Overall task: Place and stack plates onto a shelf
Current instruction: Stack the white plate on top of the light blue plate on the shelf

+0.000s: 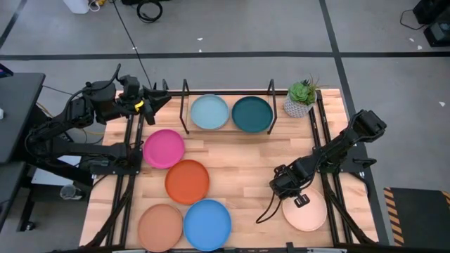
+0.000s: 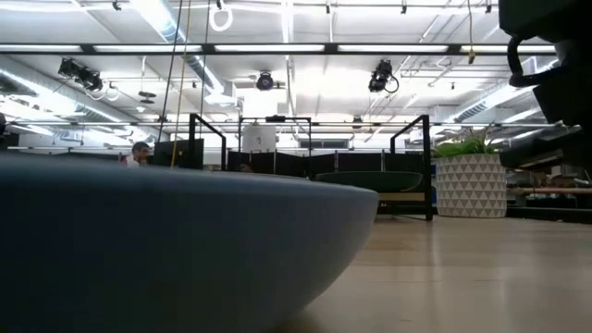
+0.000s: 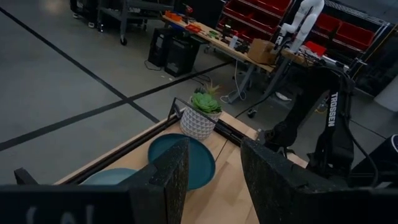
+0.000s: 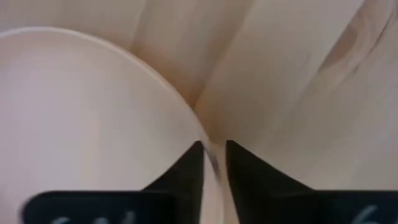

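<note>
Wooden table: my right gripper pinched the cream plate rim for lifting (left gripper open, idle).

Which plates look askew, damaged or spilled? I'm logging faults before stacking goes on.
Nothing stands out. The light teal round plate and dark teal round plate lie flat on the black rod shelf; the right hand pinches the cream round plate's rim.

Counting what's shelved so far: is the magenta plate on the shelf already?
No, the magenta plate lies on the table in front of the shelf, which holds only the light teal plate and dark teal plate.
</note>
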`<action>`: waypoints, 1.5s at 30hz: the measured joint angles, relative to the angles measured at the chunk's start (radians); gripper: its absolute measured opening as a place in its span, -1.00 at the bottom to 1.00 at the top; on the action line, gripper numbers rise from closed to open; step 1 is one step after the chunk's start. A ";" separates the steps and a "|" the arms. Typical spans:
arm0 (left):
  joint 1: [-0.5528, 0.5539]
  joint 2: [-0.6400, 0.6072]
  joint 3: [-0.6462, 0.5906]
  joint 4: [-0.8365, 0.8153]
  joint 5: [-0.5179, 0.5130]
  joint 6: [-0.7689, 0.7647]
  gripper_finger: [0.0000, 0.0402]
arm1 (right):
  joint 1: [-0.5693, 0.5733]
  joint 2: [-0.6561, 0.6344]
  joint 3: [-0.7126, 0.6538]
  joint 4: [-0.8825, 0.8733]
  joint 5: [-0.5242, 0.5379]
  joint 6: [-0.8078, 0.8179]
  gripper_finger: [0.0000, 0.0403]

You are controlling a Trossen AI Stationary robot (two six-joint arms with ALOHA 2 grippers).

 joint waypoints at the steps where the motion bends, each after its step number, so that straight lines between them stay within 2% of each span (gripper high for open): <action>1: 0.000 0.000 0.000 0.000 0.000 0.000 -0.24 | 0.000 0.000 0.000 0.007 0.000 -0.001 -0.71; 5: 0.000 0.000 0.000 0.000 0.000 0.000 -0.24 | -0.004 0.001 0.009 0.019 -0.003 -0.004 -0.93; 12: 0.000 0.000 0.000 0.000 0.000 0.000 -0.24 | -0.086 0.001 0.095 -0.004 0.029 -0.009 -0.91; 28: 0.000 0.000 0.000 0.000 -0.001 -0.011 -0.24 | -0.526 0.001 0.495 -0.043 0.080 0.046 -0.93; 32: 0.000 0.000 0.000 0.000 -0.001 -0.011 -0.24 | -0.626 0.001 0.567 -0.035 0.148 0.061 -0.93; 36: 0.000 0.000 0.000 0.000 -0.001 -0.011 -0.24 | -0.716 0.001 0.600 0.049 0.189 0.068 -0.93; 41: 0.000 0.000 0.000 0.001 -0.002 -0.011 -0.24 | -0.811 0.015 0.602 0.233 0.191 0.079 -0.93; 45: 0.000 0.000 0.000 0.002 -0.017 -0.012 -0.24 | -0.878 0.059 0.602 0.309 0.181 0.078 -0.93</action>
